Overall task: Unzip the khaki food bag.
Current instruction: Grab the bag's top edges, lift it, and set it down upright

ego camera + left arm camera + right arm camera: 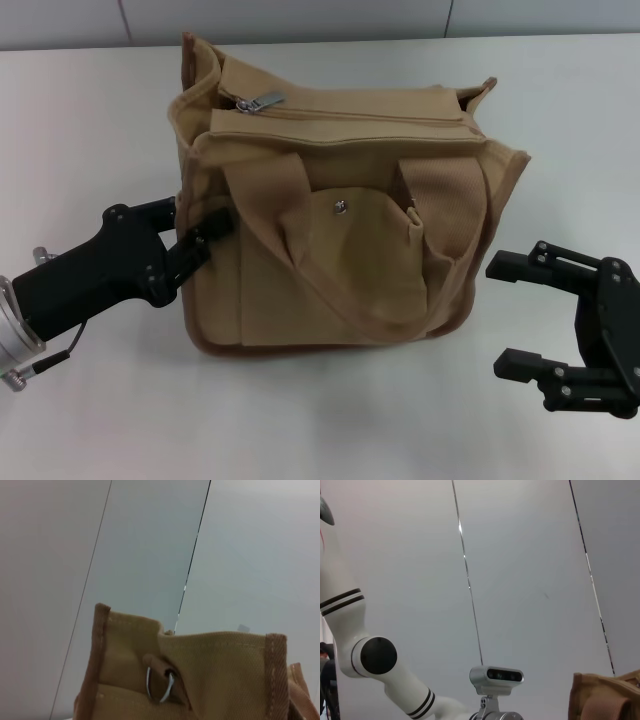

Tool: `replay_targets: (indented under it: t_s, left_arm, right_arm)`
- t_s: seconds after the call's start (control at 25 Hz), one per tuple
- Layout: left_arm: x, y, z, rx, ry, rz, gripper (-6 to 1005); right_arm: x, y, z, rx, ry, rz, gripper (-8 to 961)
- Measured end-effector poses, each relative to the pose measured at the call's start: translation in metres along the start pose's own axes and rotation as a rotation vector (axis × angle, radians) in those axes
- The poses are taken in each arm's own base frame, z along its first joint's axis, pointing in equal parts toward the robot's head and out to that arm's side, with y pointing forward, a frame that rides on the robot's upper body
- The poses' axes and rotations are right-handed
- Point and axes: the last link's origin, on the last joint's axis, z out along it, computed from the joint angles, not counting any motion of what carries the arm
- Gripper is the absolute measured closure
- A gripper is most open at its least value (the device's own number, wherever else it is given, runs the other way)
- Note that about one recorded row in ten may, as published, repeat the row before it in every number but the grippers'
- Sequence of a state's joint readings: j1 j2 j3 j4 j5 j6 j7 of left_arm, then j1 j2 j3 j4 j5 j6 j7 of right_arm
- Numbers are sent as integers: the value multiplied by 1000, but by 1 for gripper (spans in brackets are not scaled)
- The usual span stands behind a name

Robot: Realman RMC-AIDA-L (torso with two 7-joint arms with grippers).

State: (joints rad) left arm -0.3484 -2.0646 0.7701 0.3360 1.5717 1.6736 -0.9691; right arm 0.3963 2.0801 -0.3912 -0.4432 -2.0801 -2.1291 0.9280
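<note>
The khaki food bag (340,220) stands upright in the middle of the white table, pocket flap and metal snap (340,206) facing me. Its top zipper looks closed, with the silver pull (262,101) at the bag's far left end. My left gripper (208,238) is at the bag's left side, fingers closing on the brown-piped side edge. The left wrist view shows that end of the bag (215,680) and a metal ring (159,685). My right gripper (498,316) is open and empty, just right of the bag and apart from it.
The white table (90,120) runs all around the bag, with a grey wall behind. The right wrist view shows a corner of the bag (605,700), my white arm (375,655) and its wrist camera (496,676).
</note>
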Motion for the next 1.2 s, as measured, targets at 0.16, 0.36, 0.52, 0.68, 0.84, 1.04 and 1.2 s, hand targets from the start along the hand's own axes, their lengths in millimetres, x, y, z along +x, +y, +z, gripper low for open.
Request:
replay_targets:
  t_s: [0.16,0.36,0.52,0.68,0.84,1.04,1.2]
  left_arm:
    - [0,0,0,0,0,0,817]
    - [0,0,0,0,1,6,845]
    - [6,-3,0,-13,-1,44,856]
    - [25,-1,-3,-86,34,109,868]
    - [36,-3,-5,-115,51,140,871]
    - [55,-17,-2,-91,75,198,884]
    - [72,-30,1,-93,63,259,897]
  right_arm:
    - [0,0,0,0,0,0,155]
    - [0,0,0,1,0,0,155]
    - [0,0,0,1,1,0,156]
    - [0,0,0,2,1,0,156]
    - [1,0,0,3,0,2,156]
    - [1,1,0,2,-6,6,156]
    - [3,-1,7,-6,-21,-5,156]
